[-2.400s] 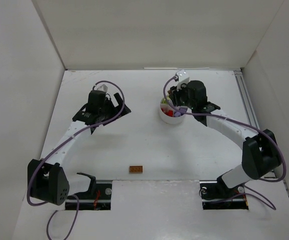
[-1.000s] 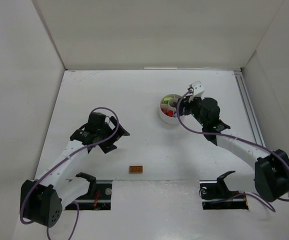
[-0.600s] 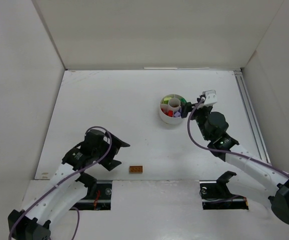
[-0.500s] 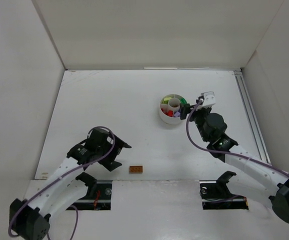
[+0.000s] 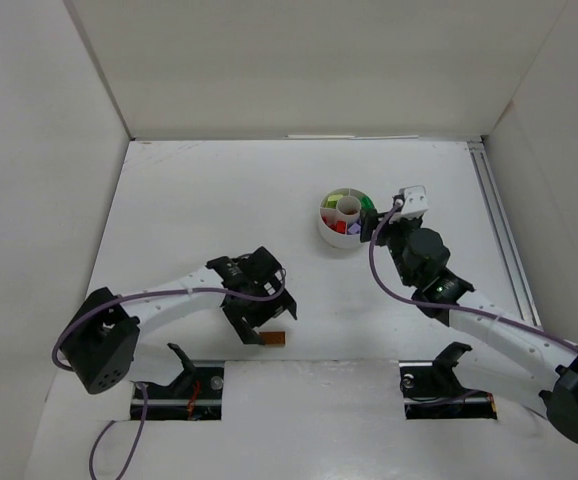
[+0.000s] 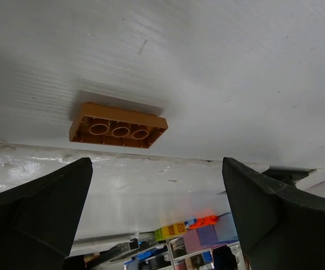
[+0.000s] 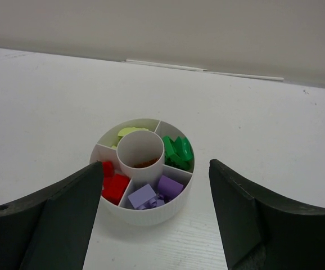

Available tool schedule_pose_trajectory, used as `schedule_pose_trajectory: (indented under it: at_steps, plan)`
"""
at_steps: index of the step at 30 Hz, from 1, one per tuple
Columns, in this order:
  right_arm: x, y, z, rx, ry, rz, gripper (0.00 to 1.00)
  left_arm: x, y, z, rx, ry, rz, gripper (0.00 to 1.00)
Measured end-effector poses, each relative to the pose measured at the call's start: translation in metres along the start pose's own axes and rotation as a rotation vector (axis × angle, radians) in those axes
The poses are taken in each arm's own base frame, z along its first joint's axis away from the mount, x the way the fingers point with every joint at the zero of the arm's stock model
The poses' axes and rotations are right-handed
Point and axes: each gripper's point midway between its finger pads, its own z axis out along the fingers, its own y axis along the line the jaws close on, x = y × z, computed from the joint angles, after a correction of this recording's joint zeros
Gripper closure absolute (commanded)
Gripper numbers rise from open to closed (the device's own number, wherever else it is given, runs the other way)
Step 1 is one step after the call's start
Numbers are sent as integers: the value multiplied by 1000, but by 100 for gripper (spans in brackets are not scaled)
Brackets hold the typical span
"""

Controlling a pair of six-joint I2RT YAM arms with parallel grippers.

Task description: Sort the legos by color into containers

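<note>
1. The left gripper (image 6: 156, 162) hangs low, well apart from the dish (image 7: 145, 210), on the dish's near-left side. Its 2 fingers are spread wide and hold nothing.
2. The orange-brown brick (image 6: 118, 125) lies on the white table (image 5: 219, 220), also well apart from the dish on its near-left side. It is the only 1 of the legos outside the dish. In the left wrist view it sits ahead of the fingertips, in line with the gap and untouched.
3. Handling, as a judgement: the brick should be light, rigid and smooth-sided, not fragile. It may skate on the table if nudged by 1 finger first. The best hold looks to be across its 2 long sides, near the middle, with the fingers brought right down to the table because it is so low.
4. Looks: it is a flat oblong block. Its hollow face, with 3 round tubes in a row, is turned to the left wrist camera.
5. The dish is round and white, with a central well ringed by wedges.
6. Around the dish's well lie:
   - yellow-green pieces (image 7: 120, 136) at far left;
   - red bricks (image 7: 113, 185) at near left;
   - purple bricks (image 7: 151, 194) in the near wedges;
   - dark green bricks (image 7: 176, 151) at right.
   Something orange-brown shows inside the well.
7. The right gripper (image 7: 156, 164) waits just beside the dish on its right, fingers parted and empty, its camera looking at the dish.
</note>
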Motion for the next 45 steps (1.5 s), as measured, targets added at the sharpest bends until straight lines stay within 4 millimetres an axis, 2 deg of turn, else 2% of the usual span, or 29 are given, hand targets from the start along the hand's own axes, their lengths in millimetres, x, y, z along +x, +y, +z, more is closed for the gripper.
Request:
schedule_pose_trajectory:
  at_steps: [8, 12, 26, 33, 40, 44, 45]
  plan:
    - [8, -2, 3, 16, 23, -19, 19, 5, 22, 10, -66, -4, -49, 0]
    - [15, -1, 5, 15, 42, -34, 19, 8, 21, 10, -68, -24, -75, 0]
    - [15, 0, 5, 7, 41, -56, 19, -8, 11, 20, -8, -120, -211, 0]
    - [15, 0, 5, 0, 41, -66, 19, -13, 16, 24, -21, -152, -255, 19]
    - [15, 0, 5, 0, 41, -67, 19, -11, 22, 30, -68, -164, -250, 45]
    - [15, 0, 5, 1, 41, -67, 19, -5, 18, 33, -86, -161, -225, 49]
    - [15, 0, 5, 1, 41, -67, 19, -4, 18, 34, -88, -160, -221, 52]
